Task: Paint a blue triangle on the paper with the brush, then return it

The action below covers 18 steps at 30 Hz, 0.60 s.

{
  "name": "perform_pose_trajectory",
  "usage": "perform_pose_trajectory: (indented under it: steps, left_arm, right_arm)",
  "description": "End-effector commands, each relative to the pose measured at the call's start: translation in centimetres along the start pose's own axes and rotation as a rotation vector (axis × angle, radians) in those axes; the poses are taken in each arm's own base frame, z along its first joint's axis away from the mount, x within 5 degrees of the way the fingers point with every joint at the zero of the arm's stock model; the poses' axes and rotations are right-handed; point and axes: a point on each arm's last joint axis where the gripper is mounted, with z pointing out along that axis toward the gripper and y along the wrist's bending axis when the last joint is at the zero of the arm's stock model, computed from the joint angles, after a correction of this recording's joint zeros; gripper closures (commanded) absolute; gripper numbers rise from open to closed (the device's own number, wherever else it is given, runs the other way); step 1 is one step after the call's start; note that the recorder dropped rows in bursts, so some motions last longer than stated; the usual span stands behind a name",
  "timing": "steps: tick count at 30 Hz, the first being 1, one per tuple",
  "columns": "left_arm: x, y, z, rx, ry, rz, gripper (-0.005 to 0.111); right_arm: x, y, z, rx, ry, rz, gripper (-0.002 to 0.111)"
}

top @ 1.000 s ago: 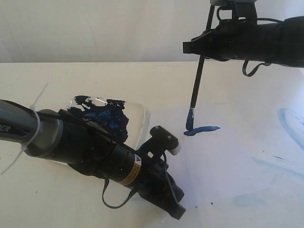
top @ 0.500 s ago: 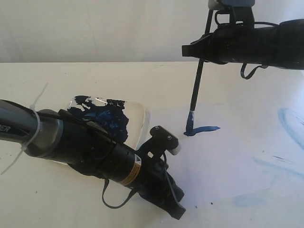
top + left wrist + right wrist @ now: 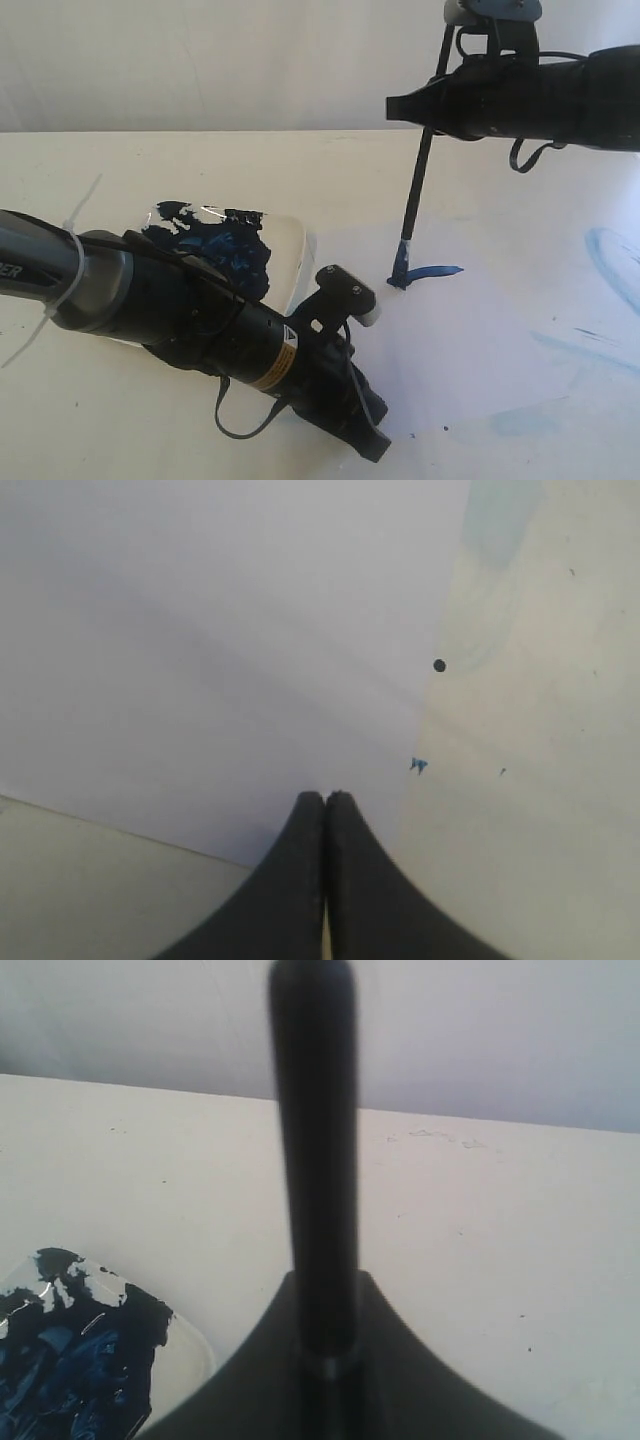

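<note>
paper (image 3: 480,340): pale white, faint lavender tint | brush (image 3: 420,185): black shaft, blue-coated tip | stroke (image 3: 432,271): solid dark blue | plate (image 3: 296,250): clear, blotched with dark blue paint (image 3: 225,250) | table (image 3: 150,170): plain cream | smears (image 3: 608,255): faint light blue, streaky

Lower left blocked: left arm (image 3: 180,310) lies across the plate (image 3: 297,252), with the left hand (image 3: 372,442) low at the paper (image 3: 480,340) edge. Centre: brush (image 3: 420,180) stands nearly upright under the right hand (image 3: 410,104), upper right. Free: table (image 3: 150,165) upper left, paper lower right.
</note>
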Motion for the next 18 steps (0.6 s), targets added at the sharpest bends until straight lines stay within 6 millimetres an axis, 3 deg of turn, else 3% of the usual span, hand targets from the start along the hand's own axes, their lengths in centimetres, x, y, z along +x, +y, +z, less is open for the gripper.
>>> perform_pose_trajectory:
  steps: [1, 18]
  left_arm:
    - [0.17, 0.26, 0.03, -0.017, 0.010, 0.012, 0.107]
    - [0.17, 0.26, 0.03, -0.017, 0.010, 0.012, 0.107]
  right_arm:
    - [-0.35, 0.02, -0.70, 0.019, -0.013, 0.004, 0.108]
    - [-0.79, 0.14, -1.16, 0.022, -0.028, 0.000, 0.108]
